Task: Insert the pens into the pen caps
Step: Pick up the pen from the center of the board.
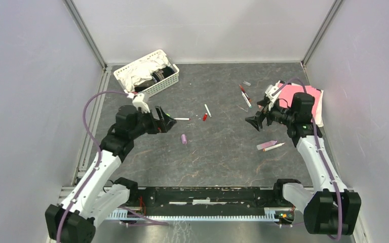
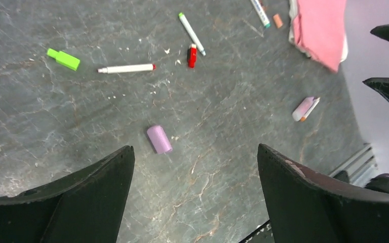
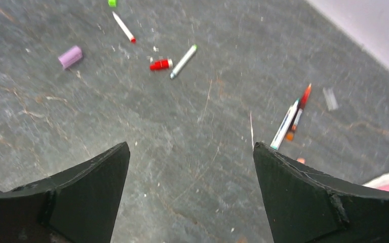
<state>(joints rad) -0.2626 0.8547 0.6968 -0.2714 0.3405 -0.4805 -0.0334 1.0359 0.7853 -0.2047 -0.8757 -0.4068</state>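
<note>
Both grippers hover open and empty above the dark table. My left gripper [image 1: 164,120] [image 2: 195,152] is just short of a purple cap [image 2: 159,139] [image 1: 184,138]. Beyond it lie a green cap [image 2: 63,58], a white pen with a red tip [image 2: 126,68] [image 1: 181,119], a red cap [image 2: 192,55] [image 1: 204,117] and a green-tipped pen [image 2: 191,34] [image 1: 207,110]. My right gripper [image 1: 256,121] [image 3: 191,147] hangs over bare table. A teal pen [image 3: 285,126] and a red pen [image 3: 299,111] lie side by side behind it, near an orange cap [image 3: 300,160]. A purple pen [image 1: 267,145] lies beside another pen [image 1: 275,147].
A white basket [image 1: 168,83] of cloths and dark items stands at the back left. A pink cloth [image 1: 311,96] lies at the back right, under the right arm. A thin pale sliver [image 3: 251,129] and a small greyish piece [image 3: 330,98] rest near the teal and red pens.
</note>
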